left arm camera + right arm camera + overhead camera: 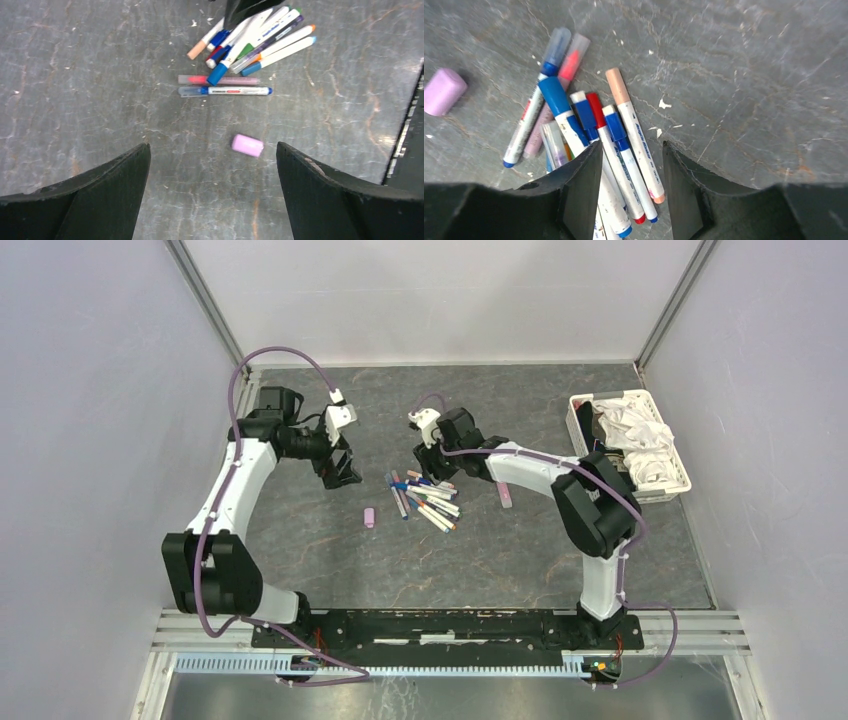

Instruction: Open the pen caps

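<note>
The left gripper is hanging above the grey, stone-look table. Its two black fingers are spread wide apart, and it is holding nothing. One small, short pink plastic cap is lying loose on the table just below it, off its pen.

The right gripper is hovering low over a messy pile of long white plastic pens. Its fingers are standing partly apart. A few pens are lying in the gap under them, and the fingers are not squeezing any of them as far as I can see.

Most of the pen caps are sitting on their pens in that pile, like a fat blue cap, a red cap and a peach cap.

So I think one cap is done and the robot is going for the next pen. Next, the right gripper is going to need to close on just one pen and lift it out. The pens are lying very close together, so it could grab two. Then the left gripper needs to pinch the cap end and pull straight away.
</note>
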